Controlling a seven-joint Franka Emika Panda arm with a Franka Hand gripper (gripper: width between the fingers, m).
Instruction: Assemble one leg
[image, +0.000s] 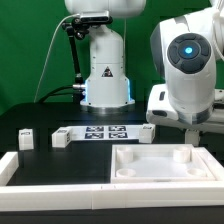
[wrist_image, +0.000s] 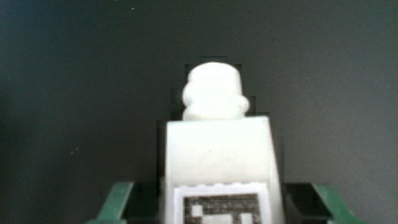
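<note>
In the wrist view a white leg (wrist_image: 221, 140) lies on the black table, its rounded tip pointing away and its black-and-white tag (wrist_image: 221, 205) facing the camera. My gripper (wrist_image: 221, 203) is closed on the leg's tagged end. The green fingertips (wrist_image: 119, 202) stand on either side with their dark pads pressing on the leg. In the exterior view the gripper (image: 190, 127) is low at the table, behind the large flat white piece with recesses (image: 196, 172); the leg between the fingers is visible there. Three more legs stand further along the exterior view's left (image: 27, 137), (image: 62, 138), (image: 145, 133).
The marker board (image: 105, 132) lies in front of the robot base (image: 105, 75). A long white frame piece (image: 55, 170) runs along the front at the exterior view's left. Green backdrop behind.
</note>
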